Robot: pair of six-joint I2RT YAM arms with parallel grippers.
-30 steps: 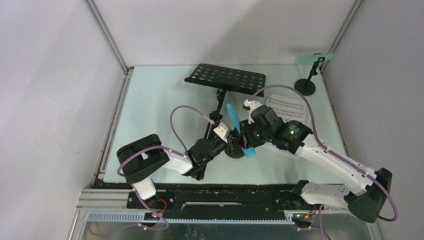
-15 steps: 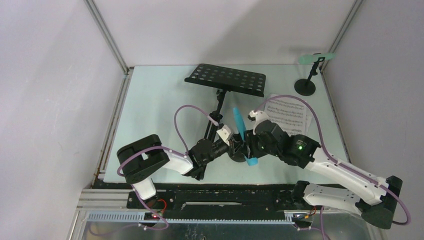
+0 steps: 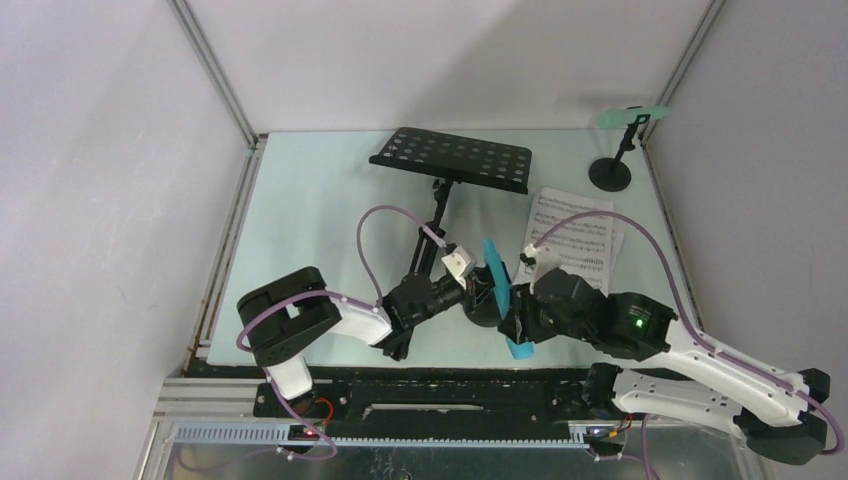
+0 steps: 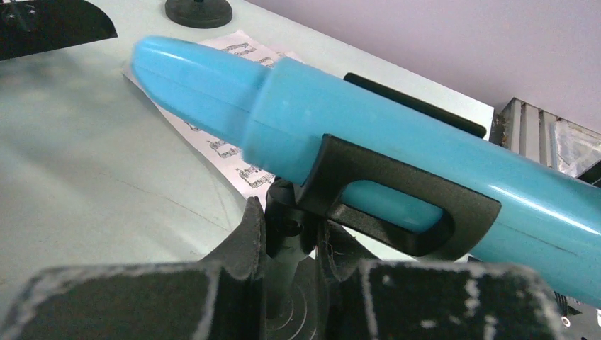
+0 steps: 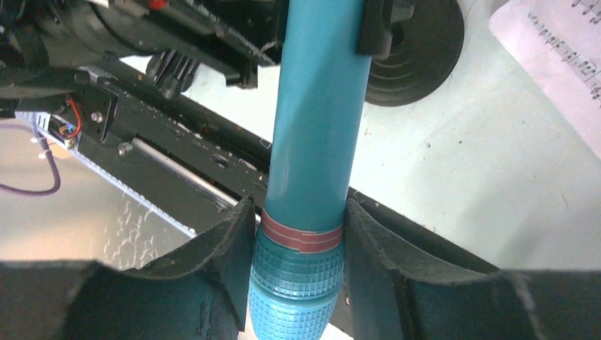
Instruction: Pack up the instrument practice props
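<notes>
The right hand [image 5: 299,234] is clenched on the blue toy microphone [image 5: 322,120] just above its knurled end. The microphone sits in the clip of the mic holder [image 4: 386,185], above the tabletop [image 3: 310,220]. The left hand [image 4: 290,244] clamps the holder's stem.

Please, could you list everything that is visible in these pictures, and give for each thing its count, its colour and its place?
perforated music rack on a tripod: one, black, far middle of the table
printed sheet-music pages: count unclear, white, flat on the table, right of the rack
shiny plastic toy microphone: one, blue, near middle, in the near holder's clip
mint-green toy microphone: one, on the far holder
round-based mic holders: two, black; far holder at the far right corner, near holder near middle
table: one, pale green
left arm: one, white and black, jaws shut on the near holder's stem
right arm: one, white and black, jaws shut on the blue microphone's ribbed end
</notes>
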